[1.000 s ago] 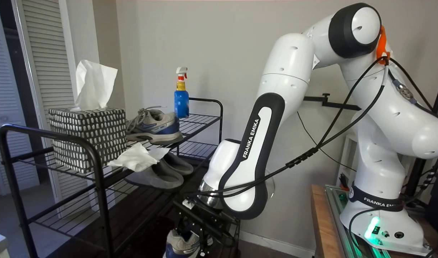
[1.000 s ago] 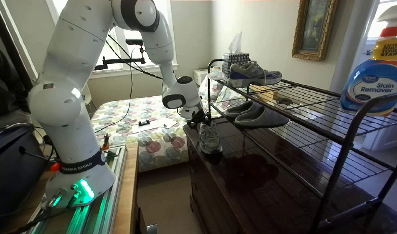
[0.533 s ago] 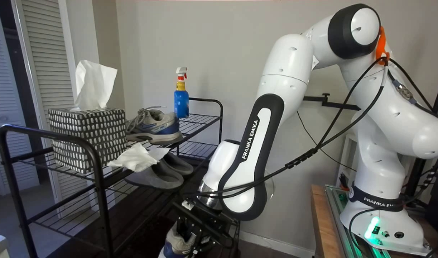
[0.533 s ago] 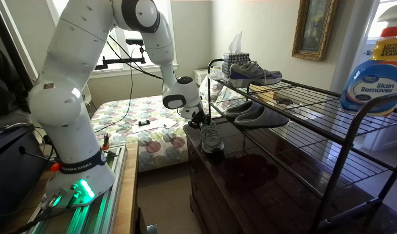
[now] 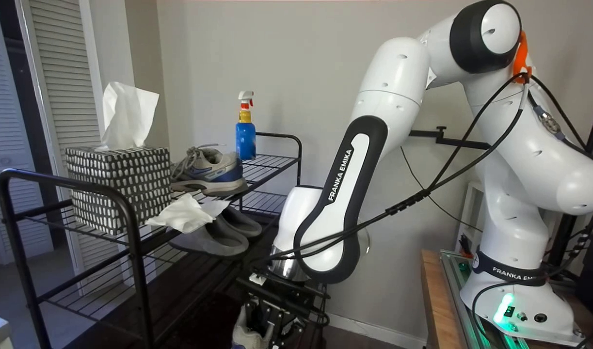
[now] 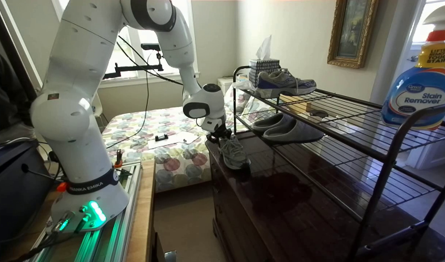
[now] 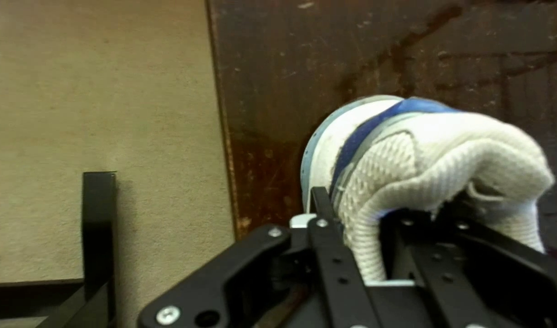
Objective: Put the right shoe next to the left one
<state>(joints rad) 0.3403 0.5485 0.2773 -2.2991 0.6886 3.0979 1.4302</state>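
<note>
The right shoe, grey-white with blue trim, is on the dark dresser; in an exterior view its laces and toe show. Whether its sole still touches the wood I cannot tell. My gripper is shut on its heel collar, one finger outside the heel and the other down inside the opening, its tip hidden. Another exterior view has the gripper over the heel at the bottom edge, the toe cut off. The left one, a matching laced sneaker, sits on the rack's top shelf, seen in both exterior views.
A tissue box and a loose tissue flank the left sneaker. Darker slippers lie on the lower shelf. A blue spray bottle stands farther along the top shelf. The wire rack rises beside the dresser.
The jaws have closed on the heel. The shoe shifted, then turned slightly, its heel swinging toward the arm's base side. The forearm stands a little higher and leans slightly more.
</note>
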